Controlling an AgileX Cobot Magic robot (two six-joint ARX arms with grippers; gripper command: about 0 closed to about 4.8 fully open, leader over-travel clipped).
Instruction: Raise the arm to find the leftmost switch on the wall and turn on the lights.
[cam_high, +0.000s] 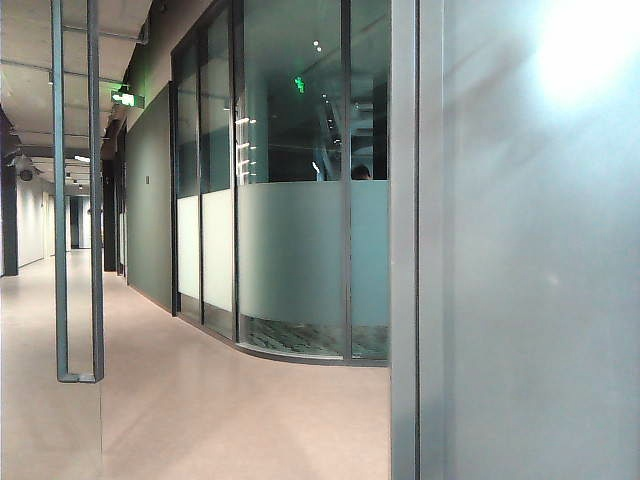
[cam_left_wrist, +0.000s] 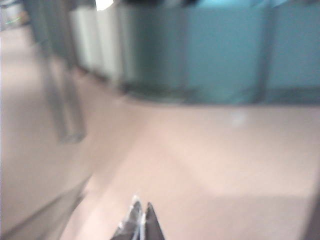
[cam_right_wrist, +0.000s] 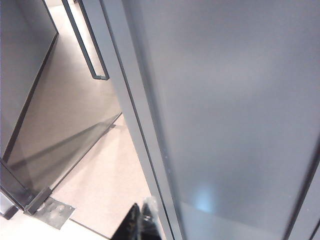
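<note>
No switch shows in any view; it is out of view. My left gripper (cam_left_wrist: 142, 206) is shut with nothing between its tips, hanging over a pinkish floor (cam_left_wrist: 210, 170) in a blurred left wrist view. My right gripper (cam_right_wrist: 142, 207) is also shut and holds nothing. It sits close beside a grey metal frame post (cam_right_wrist: 140, 125) of a frosted glass wall (cam_right_wrist: 230, 100). Neither gripper appears in the exterior view.
A corridor runs back on the left, with a glass door and its long vertical handle (cam_high: 78, 200). A curved frosted glass partition (cam_high: 300, 250) stands in the middle. A frosted wall panel (cam_high: 540, 260) fills the right. A metal floor plate (cam_right_wrist: 50, 211) lies near the door hinge.
</note>
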